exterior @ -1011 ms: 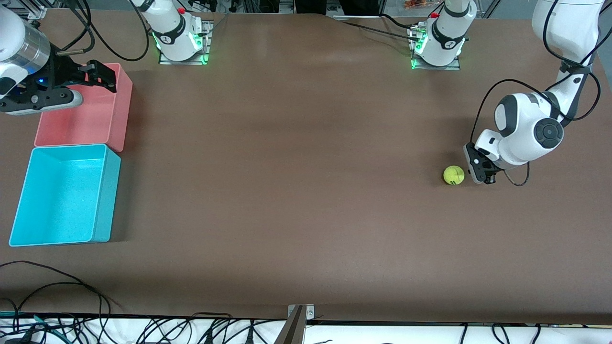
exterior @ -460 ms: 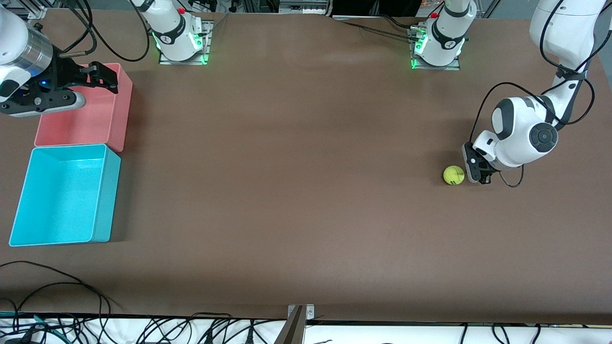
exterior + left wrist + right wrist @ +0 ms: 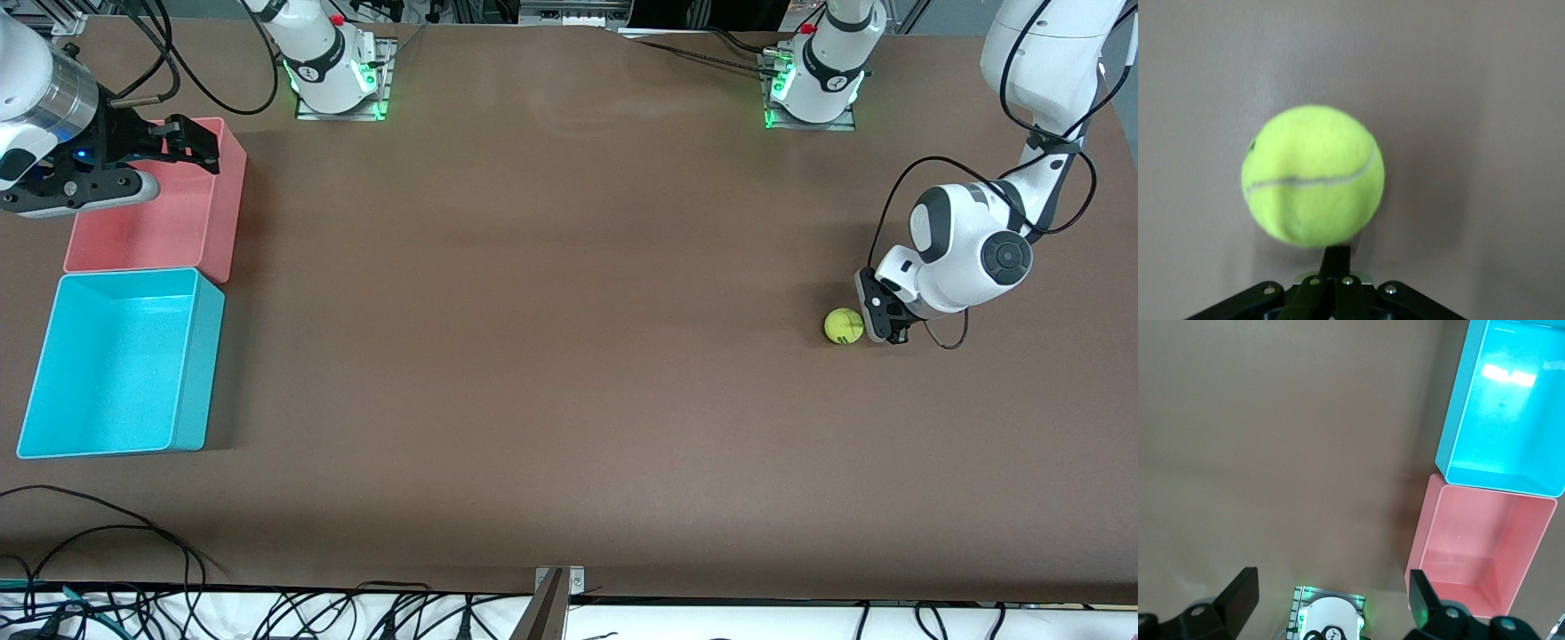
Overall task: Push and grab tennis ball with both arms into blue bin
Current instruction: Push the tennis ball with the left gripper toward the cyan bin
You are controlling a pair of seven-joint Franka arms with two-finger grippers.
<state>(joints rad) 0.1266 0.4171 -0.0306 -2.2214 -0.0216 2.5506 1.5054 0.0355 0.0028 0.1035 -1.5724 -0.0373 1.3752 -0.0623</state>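
Note:
The tennis ball [image 3: 843, 325] lies on the brown table toward the left arm's end. My left gripper [image 3: 875, 313] is shut and low at the table, its closed fingertips right against the ball's side that faces away from the bins. In the left wrist view the ball [image 3: 1313, 175] fills the middle, just past the shut fingers [image 3: 1336, 257]. The blue bin [image 3: 120, 363] stands empty at the right arm's end and also shows in the right wrist view [image 3: 1501, 403]. My right gripper [image 3: 191, 142] is open and empty, held in the air over the pink bin [image 3: 160, 200].
The pink bin [image 3: 1481, 547] stands beside the blue bin, farther from the front camera. The arm bases [image 3: 338, 67] [image 3: 813, 76] stand along the table's back edge. Cables [image 3: 107, 542] lie at the front edge.
My left gripper has moved slightly toward the ball and now touches it. The ball and the right arm have hardly moved.

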